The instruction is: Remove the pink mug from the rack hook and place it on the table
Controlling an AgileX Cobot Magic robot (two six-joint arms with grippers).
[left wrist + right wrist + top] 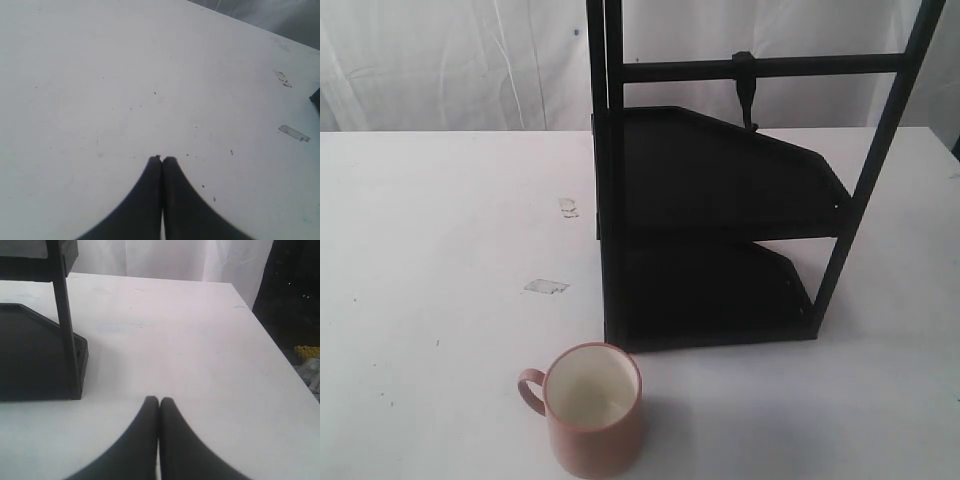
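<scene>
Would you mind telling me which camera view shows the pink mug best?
The exterior view: the pink mug stands upright on the table, handle and cream interior visible. Neither wrist view shows it.

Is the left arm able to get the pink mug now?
Probably yes: the pink mug stands on the table in front of the rack, nothing beside it. The left pincer is shut and must open first.

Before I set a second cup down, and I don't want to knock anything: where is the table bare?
Widest bare patch: the table left of the tape scraps and the rack. Also free: in front of the rack, right of the pink mug. Tight: the gap between mug and rack base.
</scene>
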